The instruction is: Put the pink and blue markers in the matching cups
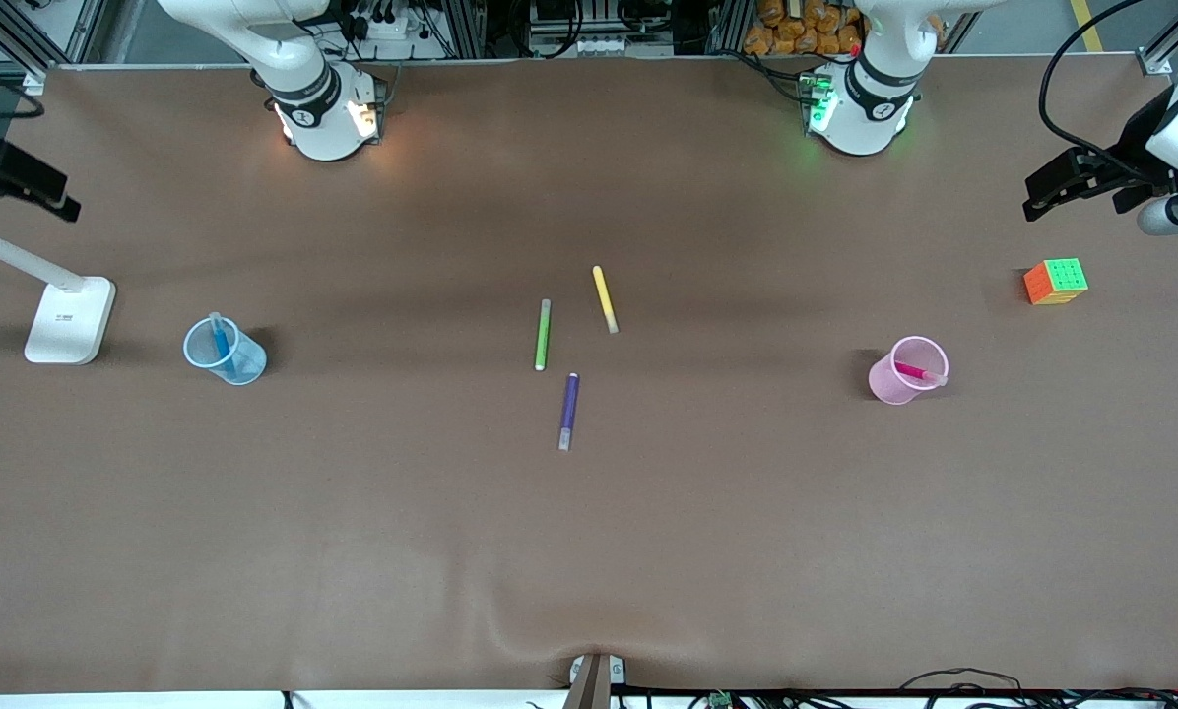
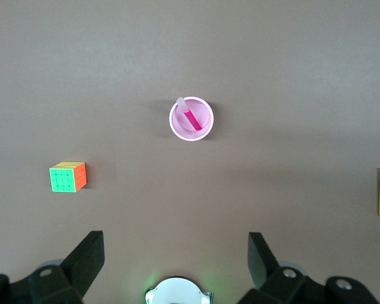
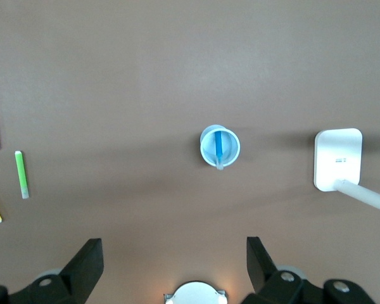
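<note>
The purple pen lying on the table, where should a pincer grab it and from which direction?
Grip the purple pen across its slim barrel near the middle, coming straight down from above. It lies flat on the table, apart from the green pen and yellow pen, so its long sides look free. The pincer fingers should probably close across its width, not along its length.

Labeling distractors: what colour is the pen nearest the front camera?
Purple pen with a grey tip; clearest in the front view.

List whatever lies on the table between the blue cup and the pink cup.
In the front view, three loose pens lie between the blue cup and the pink cup: a green pen, a yellow pen and a purple pen.
</note>
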Action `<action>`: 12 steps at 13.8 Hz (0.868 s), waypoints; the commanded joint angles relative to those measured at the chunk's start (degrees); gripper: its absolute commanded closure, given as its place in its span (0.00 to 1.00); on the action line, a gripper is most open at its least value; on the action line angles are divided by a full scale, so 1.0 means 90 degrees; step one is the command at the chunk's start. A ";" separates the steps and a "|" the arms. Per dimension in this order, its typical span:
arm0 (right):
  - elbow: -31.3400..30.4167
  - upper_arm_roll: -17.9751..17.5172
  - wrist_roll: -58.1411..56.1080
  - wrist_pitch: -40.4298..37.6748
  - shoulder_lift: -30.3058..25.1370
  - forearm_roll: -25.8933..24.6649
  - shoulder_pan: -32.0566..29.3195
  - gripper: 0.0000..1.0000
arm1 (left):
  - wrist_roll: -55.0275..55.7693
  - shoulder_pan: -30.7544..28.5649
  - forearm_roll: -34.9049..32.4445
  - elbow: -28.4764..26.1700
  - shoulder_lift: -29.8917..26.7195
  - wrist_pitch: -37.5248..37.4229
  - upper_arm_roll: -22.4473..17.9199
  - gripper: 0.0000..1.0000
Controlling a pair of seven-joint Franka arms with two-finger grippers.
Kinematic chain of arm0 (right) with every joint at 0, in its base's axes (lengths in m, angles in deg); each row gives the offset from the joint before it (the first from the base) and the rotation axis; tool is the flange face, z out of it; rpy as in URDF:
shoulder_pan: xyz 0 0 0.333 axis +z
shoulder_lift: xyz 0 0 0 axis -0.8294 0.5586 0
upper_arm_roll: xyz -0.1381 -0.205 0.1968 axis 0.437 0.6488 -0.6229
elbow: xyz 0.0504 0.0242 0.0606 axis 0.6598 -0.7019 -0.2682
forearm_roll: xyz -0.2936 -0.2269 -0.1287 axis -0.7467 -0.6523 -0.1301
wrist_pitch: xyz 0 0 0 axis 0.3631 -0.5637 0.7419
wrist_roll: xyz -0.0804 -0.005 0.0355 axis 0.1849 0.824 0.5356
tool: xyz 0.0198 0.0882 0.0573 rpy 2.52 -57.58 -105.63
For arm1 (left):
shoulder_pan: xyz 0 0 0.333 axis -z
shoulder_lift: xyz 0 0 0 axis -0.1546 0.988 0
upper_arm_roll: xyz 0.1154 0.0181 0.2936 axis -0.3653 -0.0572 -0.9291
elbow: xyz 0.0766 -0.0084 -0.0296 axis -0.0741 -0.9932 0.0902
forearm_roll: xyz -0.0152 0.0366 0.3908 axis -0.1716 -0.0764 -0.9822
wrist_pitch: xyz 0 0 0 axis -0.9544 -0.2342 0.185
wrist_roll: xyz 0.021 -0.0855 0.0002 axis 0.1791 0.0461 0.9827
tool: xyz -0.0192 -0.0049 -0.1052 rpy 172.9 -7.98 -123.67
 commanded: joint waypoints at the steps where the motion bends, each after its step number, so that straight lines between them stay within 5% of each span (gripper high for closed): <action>1: -0.0528 -0.0033 -0.0075 0.0218 -0.0324 -0.0184 0.0015 0.00 | 0.0068 -0.0033 -0.0109 -0.0089 -0.0126 0.0082 0.0023 0.00; 5: -0.0568 0.0026 -0.1547 0.0647 -0.0276 -0.0184 -0.0179 0.00 | 0.0019 -0.0033 -0.0119 0.0262 0.0040 0.0073 -0.0007 0.00; 12: -0.0578 0.0026 -0.1520 0.0628 -0.0266 -0.0076 -0.0258 0.00 | 0.0019 -0.0013 -0.0119 0.0419 0.0031 0.0014 0.0013 0.00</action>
